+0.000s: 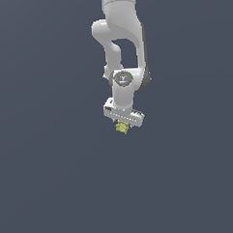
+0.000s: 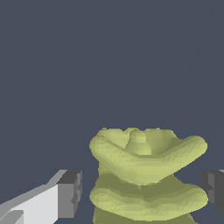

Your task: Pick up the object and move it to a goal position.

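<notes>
One thing matters here: the object (image 1: 122, 127), a lumpy yellow-green lump sitting directly under the gripper (image 1: 122, 123). In the wrist view the object (image 2: 146, 173) lies between the two dark pads (image 2: 70, 193), with a gap showing on each side, so the jaws stand apart and grip nothing. The surface is a featureless grey with no visible edges or corners, and no goal marker shows in either view. By my reading, the approach is done; closing, lifting and carrying to the goal are all left. Whether the object rests on the surface cannot be told.
</notes>
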You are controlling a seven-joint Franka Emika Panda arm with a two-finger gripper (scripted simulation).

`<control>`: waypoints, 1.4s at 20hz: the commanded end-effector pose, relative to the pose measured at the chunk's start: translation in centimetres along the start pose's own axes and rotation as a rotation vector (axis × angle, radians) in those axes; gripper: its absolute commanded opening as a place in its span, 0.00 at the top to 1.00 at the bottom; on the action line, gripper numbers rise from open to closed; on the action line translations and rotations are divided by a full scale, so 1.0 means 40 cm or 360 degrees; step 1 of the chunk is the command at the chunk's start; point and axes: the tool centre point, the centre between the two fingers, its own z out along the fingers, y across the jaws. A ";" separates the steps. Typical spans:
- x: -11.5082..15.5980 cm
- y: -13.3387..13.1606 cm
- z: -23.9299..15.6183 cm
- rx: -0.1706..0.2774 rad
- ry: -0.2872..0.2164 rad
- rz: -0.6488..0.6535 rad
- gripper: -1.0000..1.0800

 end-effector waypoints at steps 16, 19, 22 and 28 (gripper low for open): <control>0.001 -0.002 0.027 0.0002 0.0002 0.0001 1.00; 0.000 -0.002 0.022 0.0002 0.0002 0.0001 1.00; -0.002 -0.002 0.006 0.0002 0.0002 0.0001 1.00; -0.011 0.001 -0.056 0.0002 0.0002 0.0001 1.00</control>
